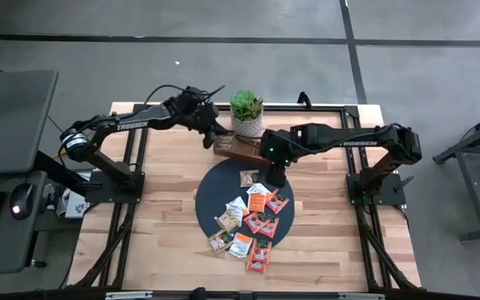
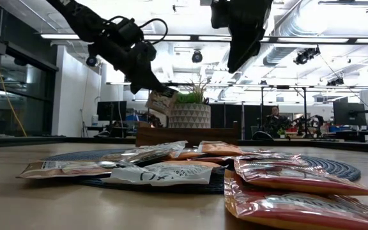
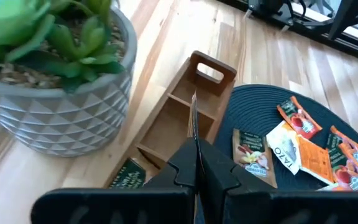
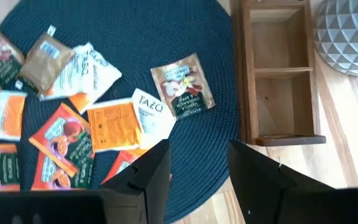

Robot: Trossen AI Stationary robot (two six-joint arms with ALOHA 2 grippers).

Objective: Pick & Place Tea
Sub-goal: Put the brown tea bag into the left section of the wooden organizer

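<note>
A tea sachet [image 3: 193, 118] is held edge-on in the closed left tool [image 3: 196, 167] above the wooden tray [image 3: 182, 115]. The right tool [image 4: 197, 168] is partly open over the dark mat [image 4: 135, 37], where the remaining sachets [image 4: 110, 124] are scattered.

"TAZO" is printed on a white sachet [image 4: 149, 112] near the middle of the mat [image 4: 166, 37], and it can be read again, turned sideways, on the same white sachet in the left wrist view [image 3: 283, 151]. White lettering runs along the right arm [image 1: 363, 142] and the left arm [image 1: 132, 125] in the high view, reading "TROSSEN". The small print on the orange and brown sachets cannot be read.
</note>
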